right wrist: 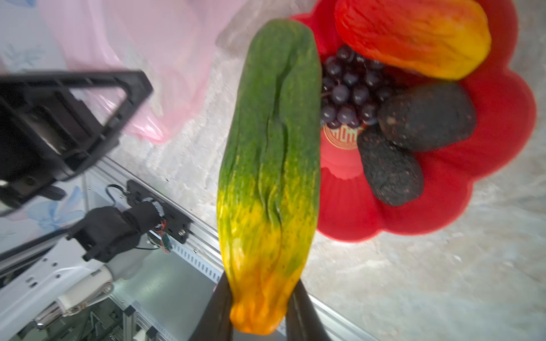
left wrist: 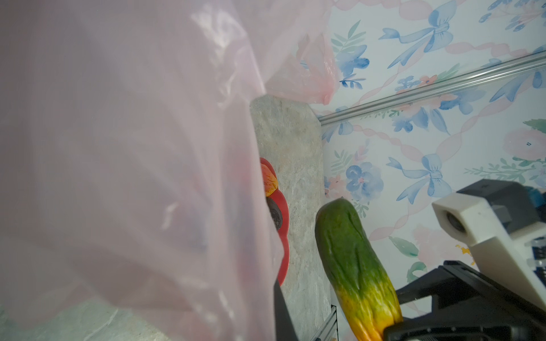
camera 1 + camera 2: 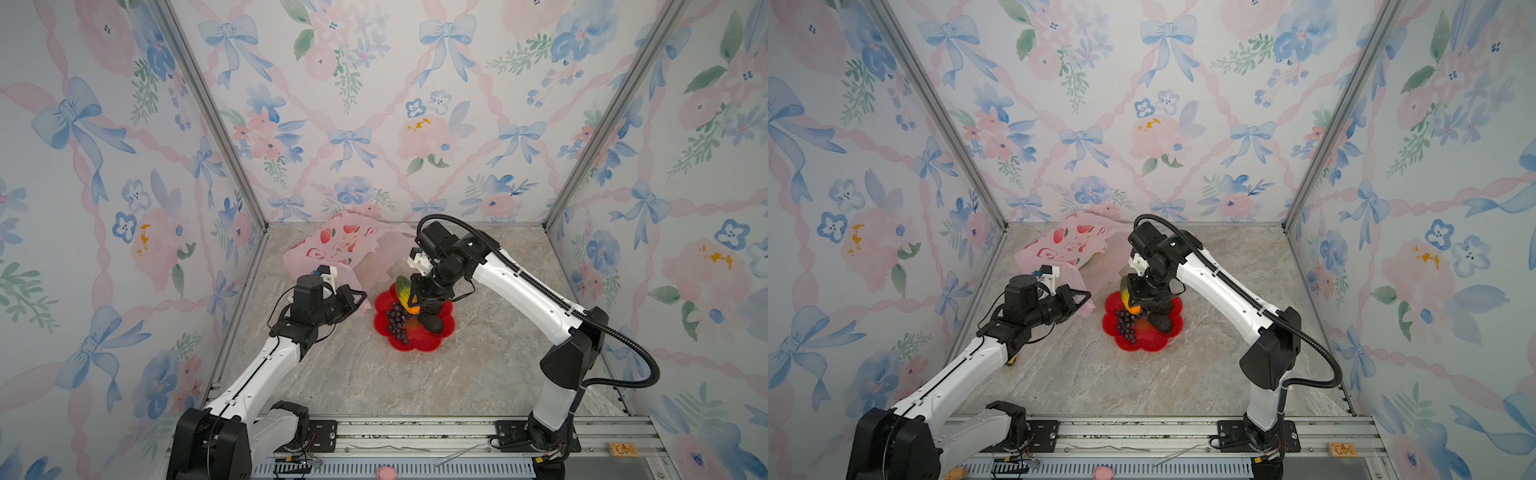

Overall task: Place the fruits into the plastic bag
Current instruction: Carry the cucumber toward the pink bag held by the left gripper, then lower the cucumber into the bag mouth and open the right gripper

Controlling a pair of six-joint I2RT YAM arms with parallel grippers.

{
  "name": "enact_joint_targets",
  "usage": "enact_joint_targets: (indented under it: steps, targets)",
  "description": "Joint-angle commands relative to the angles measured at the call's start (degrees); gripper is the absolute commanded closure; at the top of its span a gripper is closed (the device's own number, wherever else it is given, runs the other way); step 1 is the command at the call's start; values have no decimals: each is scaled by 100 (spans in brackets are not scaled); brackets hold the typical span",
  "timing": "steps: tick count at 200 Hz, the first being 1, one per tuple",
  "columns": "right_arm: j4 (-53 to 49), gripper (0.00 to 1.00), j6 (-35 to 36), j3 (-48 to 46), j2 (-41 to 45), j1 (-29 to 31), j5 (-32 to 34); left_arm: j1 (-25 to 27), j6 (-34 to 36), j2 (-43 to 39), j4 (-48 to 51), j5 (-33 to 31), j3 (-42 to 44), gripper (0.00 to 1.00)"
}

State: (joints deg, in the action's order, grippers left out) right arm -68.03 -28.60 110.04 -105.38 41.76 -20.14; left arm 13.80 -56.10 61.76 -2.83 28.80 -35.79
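Note:
A long green fruit fading to yellow-orange [image 1: 271,147] hangs upright over the left edge of the red plate [image 3: 440,334]. My right gripper [image 1: 260,310] is shut on its orange end. In both top views it [image 3: 403,290] [image 3: 1126,293] sits a little above the plate. On the plate lie a red-yellow mango [image 1: 413,38], a dark grape bunch [image 1: 351,88] and two blackish ovals [image 1: 428,115]. The pink plastic bag [image 3: 332,245] [image 3: 1067,245] lies at the back left. My left gripper [image 3: 359,301] is shut on its near edge, and the film [image 2: 118,147] fills most of the left wrist view.
The flower-shaped plate [image 3: 1158,340] sits mid-table on a marble-patterned floor. Floral walls with metal corner posts close in the back and both sides. A metal rail [image 3: 415,432] with the arm bases runs along the front edge.

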Motion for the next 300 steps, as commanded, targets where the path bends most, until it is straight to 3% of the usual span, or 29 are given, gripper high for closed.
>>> enact_joint_targets:
  steps: [1, 63, 90, 125, 198, 249, 300]
  targets:
    - [1160, 82, -376, 17, -368, -187, -824, -55, 159, 7, 124, 125, -82, 100]
    - [1748, 84, -682, 1951, -2408, -275, -1420, -75, 204, 25, 134, 214, -134, 100]
    - [2024, 84, -1132, 2681, -3148, -262, -1580, -88, 222, 77, 134, 248, -206, 100]
    - [3116, 84, -1776, 2694, -3592, -193, -1794, -105, 222, 178, 129, 291, -309, 100]
    - [4812, 79, -2520, 2962, -4400, -127, -1592, -66, 169, 336, 98, 381, -379, 100]
    - [5314, 59, -3211, 3480, -4895, -182, -1547, -53, 23, 423, -121, 340, -402, 100]
    - [5344, 37, -3214, 3452, -4817, -215, -1568, -58, -136, 544, -410, 372, -385, 100]
